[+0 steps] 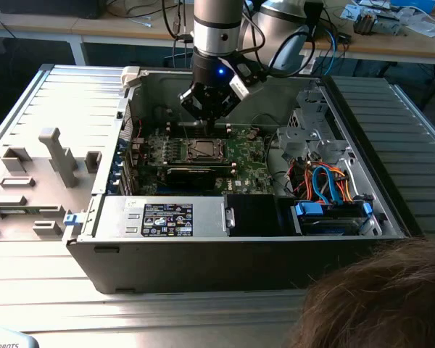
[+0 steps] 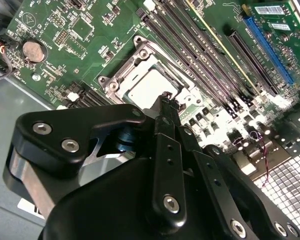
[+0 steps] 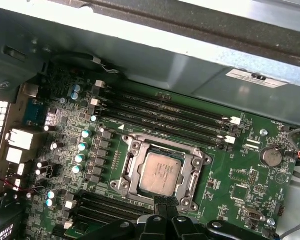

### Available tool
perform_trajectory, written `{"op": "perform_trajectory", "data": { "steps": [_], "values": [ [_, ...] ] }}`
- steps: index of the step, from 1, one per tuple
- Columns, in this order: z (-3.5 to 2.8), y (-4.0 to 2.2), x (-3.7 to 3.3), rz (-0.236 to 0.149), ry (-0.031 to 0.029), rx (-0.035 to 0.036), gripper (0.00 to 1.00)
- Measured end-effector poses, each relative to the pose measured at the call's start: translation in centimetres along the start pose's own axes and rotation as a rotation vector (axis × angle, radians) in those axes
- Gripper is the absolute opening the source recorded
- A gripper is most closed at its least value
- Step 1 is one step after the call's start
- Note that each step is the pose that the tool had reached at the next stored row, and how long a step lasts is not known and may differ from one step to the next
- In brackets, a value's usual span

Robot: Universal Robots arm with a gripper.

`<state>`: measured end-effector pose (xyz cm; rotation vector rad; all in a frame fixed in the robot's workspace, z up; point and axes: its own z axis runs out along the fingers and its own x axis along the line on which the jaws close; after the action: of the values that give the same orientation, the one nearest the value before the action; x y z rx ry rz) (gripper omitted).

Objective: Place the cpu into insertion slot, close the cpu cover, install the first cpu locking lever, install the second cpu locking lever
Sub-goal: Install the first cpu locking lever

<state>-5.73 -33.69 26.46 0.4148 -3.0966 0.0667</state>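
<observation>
**Gripper poised at the socket edge, chip seated under its frame**

The gripper (image 1: 214, 127) is hanging inside the open computer case (image 1: 203, 246), which is lying on the table (image 1: 51, 290). Its fingers are pressed together, with nothing visible between them. In both wrist views the gripper (image 2: 166, 98) (image 3: 165, 201) is sitting just beside the rim of the insertion slot (image 3: 135, 147); whether it is touching the rim cannot be told. Just beyond the gripper, the cpu (image 3: 161, 172) (image 2: 150, 85) is lying flat in the slot. The cpu cover (image 3: 191, 175) (image 2: 127, 65) is lying down around it, framing its pale top. Past the socket, the memory slots (image 3: 160, 112) are running across the green motherboard (image 3: 240, 187). A person's hair (image 1: 377, 297) is showing well apart from the gripper.
</observation>
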Motion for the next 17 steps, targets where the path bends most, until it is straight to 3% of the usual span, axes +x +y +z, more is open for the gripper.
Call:
{"op": "perform_trajectory", "data": {
  "steps": [17],
  "values": [
    [0.0, 0.0, 0.0, -0.056, -0.0022, 0.0013, 0.11]
  ]
}}
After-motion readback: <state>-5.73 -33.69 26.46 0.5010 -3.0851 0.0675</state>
